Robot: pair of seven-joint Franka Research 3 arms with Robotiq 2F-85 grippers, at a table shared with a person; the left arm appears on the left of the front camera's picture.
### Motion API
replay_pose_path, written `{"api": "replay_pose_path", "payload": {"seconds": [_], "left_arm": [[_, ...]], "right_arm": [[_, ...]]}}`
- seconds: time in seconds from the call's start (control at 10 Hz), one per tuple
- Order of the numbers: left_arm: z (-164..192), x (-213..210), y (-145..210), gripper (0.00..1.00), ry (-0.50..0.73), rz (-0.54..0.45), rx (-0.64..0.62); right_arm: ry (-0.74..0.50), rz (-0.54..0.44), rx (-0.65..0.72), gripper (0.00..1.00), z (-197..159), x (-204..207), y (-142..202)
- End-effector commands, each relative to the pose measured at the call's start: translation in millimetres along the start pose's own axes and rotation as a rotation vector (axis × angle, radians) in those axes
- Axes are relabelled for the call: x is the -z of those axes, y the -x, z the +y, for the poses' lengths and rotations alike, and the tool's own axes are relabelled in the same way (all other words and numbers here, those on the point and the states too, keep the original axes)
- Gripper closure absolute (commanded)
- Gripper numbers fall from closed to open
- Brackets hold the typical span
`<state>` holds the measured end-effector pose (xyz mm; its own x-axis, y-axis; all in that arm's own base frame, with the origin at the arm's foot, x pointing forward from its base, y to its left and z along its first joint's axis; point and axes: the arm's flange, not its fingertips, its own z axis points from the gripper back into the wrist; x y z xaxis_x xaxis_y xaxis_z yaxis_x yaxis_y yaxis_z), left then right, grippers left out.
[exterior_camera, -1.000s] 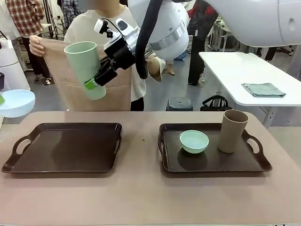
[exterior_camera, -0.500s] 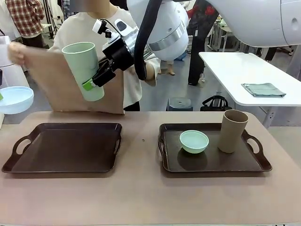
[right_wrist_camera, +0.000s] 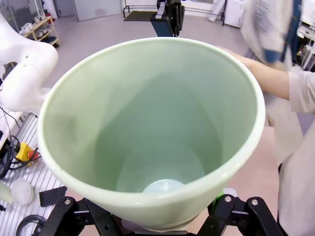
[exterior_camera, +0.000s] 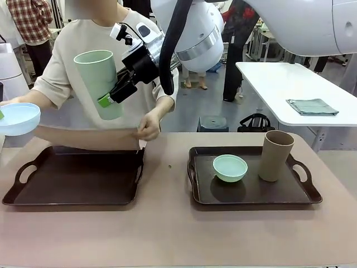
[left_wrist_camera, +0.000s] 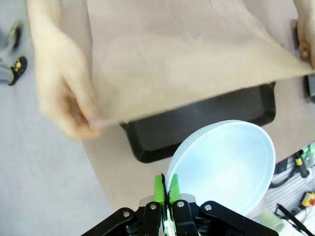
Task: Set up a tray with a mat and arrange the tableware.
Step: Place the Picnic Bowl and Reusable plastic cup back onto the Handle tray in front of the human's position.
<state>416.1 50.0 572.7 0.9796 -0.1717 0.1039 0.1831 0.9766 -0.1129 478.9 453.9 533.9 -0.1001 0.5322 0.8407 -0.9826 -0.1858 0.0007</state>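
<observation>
My right gripper (exterior_camera: 111, 96) is shut on a light green cup (exterior_camera: 99, 78), holding it tilted high above the left tray (exterior_camera: 72, 177); the cup (right_wrist_camera: 152, 128) gapes toward the right wrist camera. My left gripper (left_wrist_camera: 166, 189) is shut on the rim of a pale blue bowl (left_wrist_camera: 226, 162), held in the air at the far left (exterior_camera: 19, 118). A person's hands (exterior_camera: 149, 127) hold a tan mat (exterior_camera: 83, 137) low over the left tray's far edge. The mat (left_wrist_camera: 187, 54) hangs above the tray (left_wrist_camera: 206, 123). On the right tray (exterior_camera: 251, 192) stand a mint green bowl (exterior_camera: 230, 167) and a tan brown cup (exterior_camera: 275, 155).
The person stands at the far side, leaning over the left tray. A white side table (exterior_camera: 279, 84) with a folded grey cloth (exterior_camera: 312, 106) stands at the back right. Bare tabletop (exterior_camera: 167, 234) runs along the front.
The person has brought the mat down from chest height to just above the left tray's far edge. Both grippers have kept their holds and hardly moved.
</observation>
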Motion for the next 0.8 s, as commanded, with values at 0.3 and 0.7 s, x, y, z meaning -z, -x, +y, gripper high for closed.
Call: {"api": "replay_pose_path", "payload": {"seconds": [0.3,0.7], "left_arm": [[-0.3,1.5,0.9,1.00,-0.001,0.001,0.012],[-0.3,1.5,0.9,1.00,-0.001,0.001,0.012]], "right_arm": [[0.000,0.006,-0.009,1.00,-0.1,-0.3,0.5],[0.000,0.006,-0.009,1.00,-0.1,-0.3,0.5]]}}
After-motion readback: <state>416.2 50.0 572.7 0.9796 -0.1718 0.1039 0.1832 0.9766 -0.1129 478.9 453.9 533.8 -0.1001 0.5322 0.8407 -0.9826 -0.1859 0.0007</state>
